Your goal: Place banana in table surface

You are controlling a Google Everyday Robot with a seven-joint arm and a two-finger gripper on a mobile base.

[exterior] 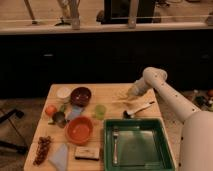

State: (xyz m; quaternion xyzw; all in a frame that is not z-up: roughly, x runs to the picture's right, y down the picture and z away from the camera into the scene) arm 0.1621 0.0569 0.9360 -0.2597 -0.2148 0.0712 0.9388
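The banana (121,99) is a pale yellow shape at the back middle-right of the wooden table (107,90). I cannot tell whether it rests on the wood or is held just above it. My gripper (131,93) is at the end of the white arm (167,92), which reaches in from the right. The gripper is right at the banana's right end and low over the table.
A green tray (108,146) with a fork (115,143) fills the front right. A white-handled utensil with a dark head (138,109) lies just in front of the banana. To the left are a green cup (100,111), an orange bowl (79,130), a dark red bowl (80,95), a white cup (63,92), an orange fruit (50,110) and grapes (42,149).
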